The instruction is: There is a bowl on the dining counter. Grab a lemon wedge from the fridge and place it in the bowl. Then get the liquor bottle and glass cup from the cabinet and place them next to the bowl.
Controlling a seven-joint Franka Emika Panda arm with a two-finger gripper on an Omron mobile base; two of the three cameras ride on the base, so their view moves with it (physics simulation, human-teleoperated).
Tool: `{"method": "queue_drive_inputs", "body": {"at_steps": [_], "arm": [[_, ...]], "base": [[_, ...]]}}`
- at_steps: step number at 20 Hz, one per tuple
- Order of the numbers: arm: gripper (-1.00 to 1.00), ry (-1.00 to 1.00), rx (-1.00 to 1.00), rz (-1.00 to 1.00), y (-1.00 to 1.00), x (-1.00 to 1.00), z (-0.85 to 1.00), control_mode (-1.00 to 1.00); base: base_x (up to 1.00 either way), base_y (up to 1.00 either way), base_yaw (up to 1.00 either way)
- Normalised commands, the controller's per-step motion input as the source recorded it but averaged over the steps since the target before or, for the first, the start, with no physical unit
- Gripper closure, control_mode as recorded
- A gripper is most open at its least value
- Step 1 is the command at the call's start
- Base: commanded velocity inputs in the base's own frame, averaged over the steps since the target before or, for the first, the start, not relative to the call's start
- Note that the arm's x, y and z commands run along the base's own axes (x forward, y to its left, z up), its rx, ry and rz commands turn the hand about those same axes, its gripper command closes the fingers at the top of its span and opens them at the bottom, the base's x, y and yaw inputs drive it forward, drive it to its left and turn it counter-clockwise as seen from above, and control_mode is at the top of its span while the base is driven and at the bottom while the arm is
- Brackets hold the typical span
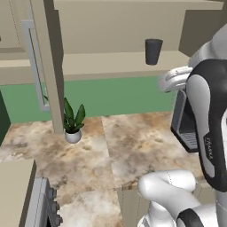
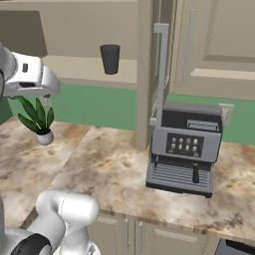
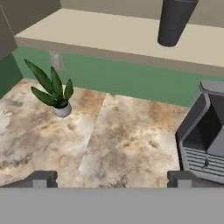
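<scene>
No legible text, coffee machine panel icons too small to read

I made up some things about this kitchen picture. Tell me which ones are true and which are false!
1. The dark cup stands upright on the shelf of the open cabinet. True.
2. The gripper is holding the cup. False: its fingers are spread open with nothing between them, and the cup stands apart on the shelf.
3. A small potted plant sits on the counter. True.
4. The coffee machine is up on the cabinet shelf. False: it sits on the counter below.
5. The cup lies tipped on its side. False: it is upright.
</scene>
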Motion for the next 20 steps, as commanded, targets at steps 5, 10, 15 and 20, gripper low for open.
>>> {"method": "queue_drive_inputs", "body": {"at_steps": [5,10,15,20], "arm": [[-1.0,-0.06,-0.31,0.21,0.0,0.4,0.3,-1.0],[-1.0,-0.15,-0.3,0.29,0.0,0.18,0.01,-1.0],[-1.0,-0.16,-0.32,0.2,0.0,0.29,0.0,-1.0],[-1.0,-0.09,-0.33,-0.01,0.05,0.45,0.0,-1.0]], "base": [[0.0,0.0,0.0],[0.0,0.0,0.0],[0.0,0.0,0.0],[0.0,0.0,0.0]]}}
